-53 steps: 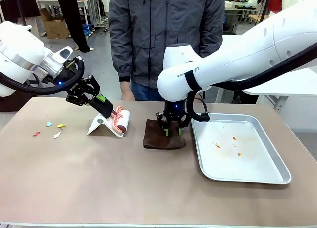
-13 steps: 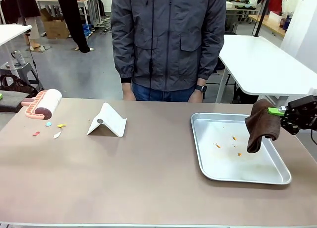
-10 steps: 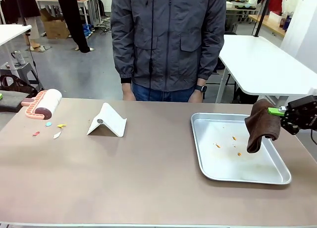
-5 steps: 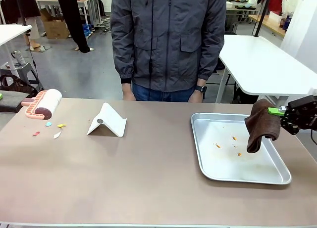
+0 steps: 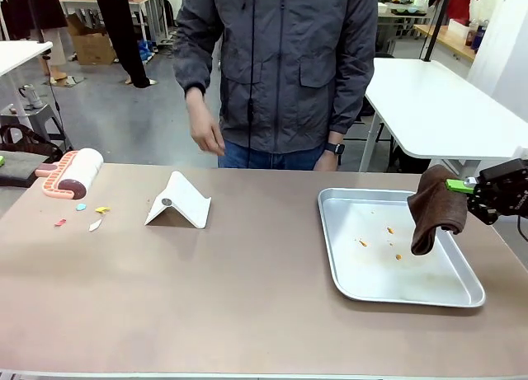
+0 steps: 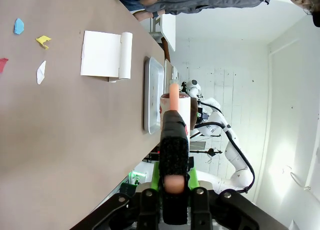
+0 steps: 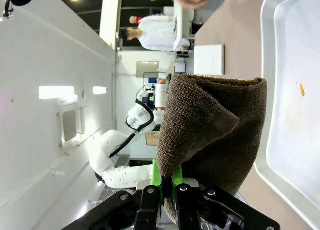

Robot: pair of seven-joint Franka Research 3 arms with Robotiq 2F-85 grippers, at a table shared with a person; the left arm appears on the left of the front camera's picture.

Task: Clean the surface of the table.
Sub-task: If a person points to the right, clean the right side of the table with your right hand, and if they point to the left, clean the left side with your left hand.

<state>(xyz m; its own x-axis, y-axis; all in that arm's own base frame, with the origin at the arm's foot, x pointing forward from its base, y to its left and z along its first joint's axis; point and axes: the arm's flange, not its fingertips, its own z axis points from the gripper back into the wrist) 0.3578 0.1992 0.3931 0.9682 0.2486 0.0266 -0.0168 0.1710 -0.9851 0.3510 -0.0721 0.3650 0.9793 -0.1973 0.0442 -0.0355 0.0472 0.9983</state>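
Taupe table [image 5: 247, 297] under right pincer [image 5: 459, 185] clamped on brown cloth [image 5: 431, 208]; left pincer [image 6: 173, 179] clamped on roller [image 6: 175, 108].

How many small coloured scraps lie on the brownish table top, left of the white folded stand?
4, at the left end of the brownish table: a red scrap, a blue scrap, a yellow scrap, a white scrap. None seems hidden.

Your front cam was bright and even, lit from overhead, so the table [image 5: 247, 297] only had soft shadows under the white stand [image 5: 177, 201] and along the tray [image 5: 326, 240] rim. The person's hand [image 5: 205, 135] was smeared. Both wrist cams bent lines at the edges. Your left one blew out on the white wall [image 6: 295, 90] and the roller [image 6: 173, 150] looked soft up close, while the cloth [image 7: 215, 125] showed a crisp weave.
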